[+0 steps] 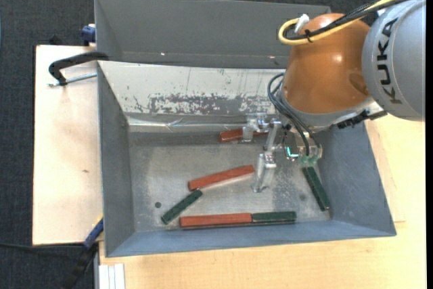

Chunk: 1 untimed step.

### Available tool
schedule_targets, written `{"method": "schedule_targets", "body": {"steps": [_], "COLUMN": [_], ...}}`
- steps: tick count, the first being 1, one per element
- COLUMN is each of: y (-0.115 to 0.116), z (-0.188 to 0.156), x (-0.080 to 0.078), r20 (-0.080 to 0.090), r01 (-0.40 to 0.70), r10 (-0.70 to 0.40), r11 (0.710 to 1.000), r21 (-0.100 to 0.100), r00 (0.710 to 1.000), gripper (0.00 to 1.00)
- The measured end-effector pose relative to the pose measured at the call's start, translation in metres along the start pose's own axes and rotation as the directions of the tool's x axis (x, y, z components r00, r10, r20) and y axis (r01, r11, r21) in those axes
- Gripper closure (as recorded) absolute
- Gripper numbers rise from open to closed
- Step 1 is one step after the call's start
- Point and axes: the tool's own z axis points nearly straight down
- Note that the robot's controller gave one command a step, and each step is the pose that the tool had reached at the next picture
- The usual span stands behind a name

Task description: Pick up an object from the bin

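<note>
Red-brown stick (220,179) lies slanted mid-floor of bin (111,166). Gripper (261,183) is at the stick's end nearer bin's right wall. Claw state: can't tell. Long red stick (215,220) along bin's front wall.

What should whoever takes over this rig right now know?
Gripper: low in the bin, by the right end of the middle red-brown bar; no grasp visible.
Others: left dark green stick; front red-brown bar and front dark green bar end to end along the front wall; right dark green stick; back red-brown piece.
Done: nothing lifted.
Left: grasp one and lift it out.
</note>
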Motion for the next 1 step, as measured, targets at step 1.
{"method": "schedule_targets", "body": {"steps": [1], "y": [-0.0002], "z": [-0.0028], "x": [-0.0014], "r20": [0.006], "r01": [-0.001], "r10": [0.001], "r11": [1.000], "r21": [0.000], "r00": [1.000], "gripper": [0.00]}}
